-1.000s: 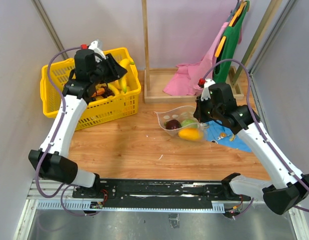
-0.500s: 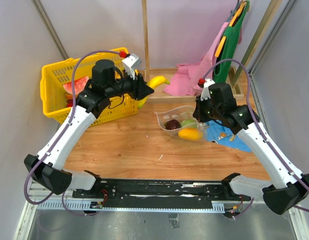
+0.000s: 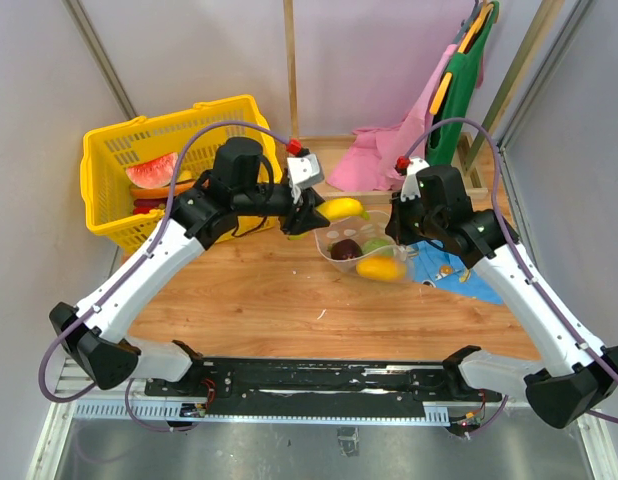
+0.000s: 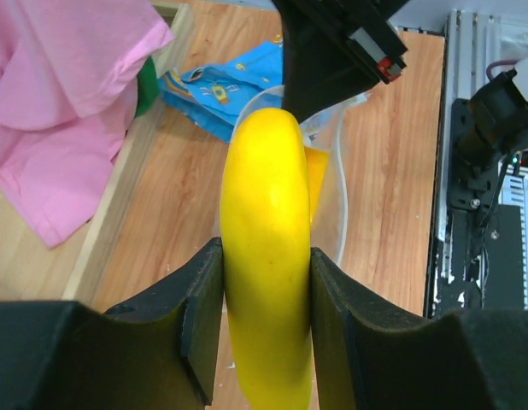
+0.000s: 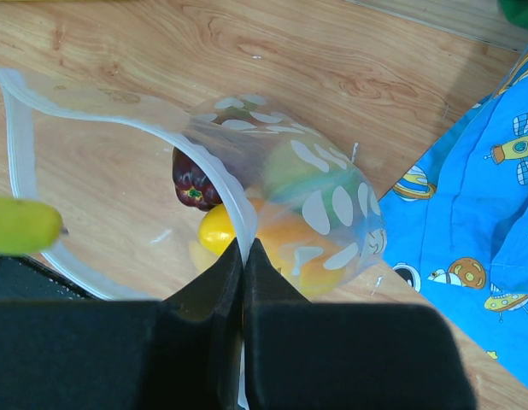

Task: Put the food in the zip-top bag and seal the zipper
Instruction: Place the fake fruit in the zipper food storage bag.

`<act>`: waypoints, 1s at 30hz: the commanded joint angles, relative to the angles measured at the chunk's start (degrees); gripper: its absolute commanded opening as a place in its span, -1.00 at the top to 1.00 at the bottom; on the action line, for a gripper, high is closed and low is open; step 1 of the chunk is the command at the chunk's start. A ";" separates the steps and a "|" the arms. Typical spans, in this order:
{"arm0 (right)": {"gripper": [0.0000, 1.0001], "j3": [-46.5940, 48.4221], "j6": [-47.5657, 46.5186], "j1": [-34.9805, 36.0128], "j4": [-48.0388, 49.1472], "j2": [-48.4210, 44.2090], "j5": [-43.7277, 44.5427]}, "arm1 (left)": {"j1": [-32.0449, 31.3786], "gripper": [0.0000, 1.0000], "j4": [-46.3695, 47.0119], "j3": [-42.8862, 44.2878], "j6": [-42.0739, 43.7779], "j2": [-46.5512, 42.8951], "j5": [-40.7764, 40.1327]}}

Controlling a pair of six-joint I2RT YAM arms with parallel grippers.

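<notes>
**Left pincer** [image 3: 311, 203]: clamped on the banana [image 4: 264, 205], pads pressing its sides at about mid-length. The fruit juts out past the fingers, held in the air. Its far tip is at the bag's mouth; whether it has crossed the rim cannot be told.

**Right pincer** [image 5: 243, 256]: pinched tight on the upper lip of the zip-top bag [image 5: 332, 213], lifting it so the mouth gapes toward the left arm.

**Zipper** [image 5: 19, 145]: white strip, unsealed, looping round the open mouth.

**Contents in the bag, which rests on the desk** [image 3: 259, 290]: dark purple piece [image 5: 189, 179], yellow-orange mango [image 3: 381, 268], green round one [image 3: 377, 244].

**Surroundings**: blue patterned cloth [image 5: 452, 231] just beside the bag on the right. The yellow basket [image 3: 139, 140] stands well apart at far left, with a red slice showing inside.

**Step in hand (judged)**: feeding the banana through the mouth.

**Handling notes**:
- Enter tip first, along the banana's length, aimed at the free space on the near-left side of the mouth, beside the purple piece.
- Stay low enough to pass under the raised lip without dragging the zipper strip, since a snag could pull the lip out of the right pincer.
- The right pincer should hold the lip up without shifting.
- Release only once most of the banana lies past the rim, or it may tip back out onto the desk.
- The curved fruit may roll when freed, so let go close to the bag's floor.
- Withdraw straight back, clear of the rim
</notes>
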 commanded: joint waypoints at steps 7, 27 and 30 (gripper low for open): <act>0.99 0.01 0.83 -1.20 1.98 0.06 -1.62 | -7.76 0.99 -8.54 2.19 16.65 3.36 -5.79; 0.99 -0.92 1.18 -1.20 2.78 -0.06 -3.23 | -15.54 0.99 -13.70 11.25 31.89 13.79 -16.13; 0.99 -0.98 1.29 -1.20 2.93 -0.12 -3.71 | -15.65 0.97 -12.54 11.19 32.09 14.72 -18.19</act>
